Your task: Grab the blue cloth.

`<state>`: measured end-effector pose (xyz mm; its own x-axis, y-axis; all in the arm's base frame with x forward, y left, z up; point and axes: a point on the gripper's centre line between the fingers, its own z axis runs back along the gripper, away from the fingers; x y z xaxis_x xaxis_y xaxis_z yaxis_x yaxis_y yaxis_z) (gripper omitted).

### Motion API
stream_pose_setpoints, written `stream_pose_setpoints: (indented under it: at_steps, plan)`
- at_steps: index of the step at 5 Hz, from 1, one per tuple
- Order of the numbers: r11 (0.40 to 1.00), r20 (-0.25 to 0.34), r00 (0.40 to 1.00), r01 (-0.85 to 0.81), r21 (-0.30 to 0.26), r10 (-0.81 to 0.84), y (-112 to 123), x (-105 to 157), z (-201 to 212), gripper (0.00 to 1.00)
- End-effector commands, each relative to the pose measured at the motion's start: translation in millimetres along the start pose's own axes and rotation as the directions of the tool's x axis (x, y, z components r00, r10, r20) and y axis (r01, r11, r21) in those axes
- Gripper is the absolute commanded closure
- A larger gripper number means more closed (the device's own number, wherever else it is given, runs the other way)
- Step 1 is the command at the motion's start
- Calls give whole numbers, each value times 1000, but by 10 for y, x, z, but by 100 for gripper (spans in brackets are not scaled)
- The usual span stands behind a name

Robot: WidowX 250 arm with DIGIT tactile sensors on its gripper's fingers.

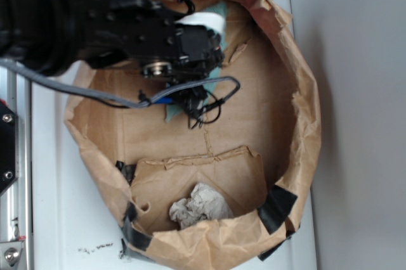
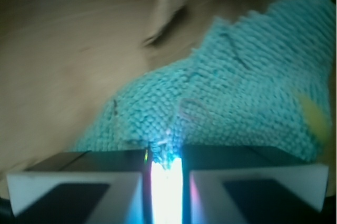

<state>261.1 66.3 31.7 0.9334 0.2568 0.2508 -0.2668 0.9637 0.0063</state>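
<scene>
The blue cloth (image 2: 237,92), teal terry with a yellow stain, lies flat on brown paper.

Gripper (image 2: 166,182) low, jaws nearly together

We see the brown paper wall (image 1: 304,124) ringing the floor on every side, open only from above. A crumpled grey wad (image 1: 200,205) sits near; the middle floor lies bare.

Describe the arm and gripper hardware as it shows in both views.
The arm is matte black, blocky, studded with screws, with a round metal hub underneath. A grey cable loops below it; red and green wires run on top. In the wrist view the gripper shows two flat fingers, dark with white edges.
</scene>
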Motion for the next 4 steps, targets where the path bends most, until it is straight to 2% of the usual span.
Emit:
stream_pose_setpoints:
  at_steps: [1, 3, 4]
  plan:
    - [988, 136, 989, 70, -136, -51, -77, 19, 510, 100]
    - [985, 168, 985, 55, -162, -28, -18, 66, 692, 100]
    - [996, 216, 976, 56, -72, -39, -45, 30, 681, 100]
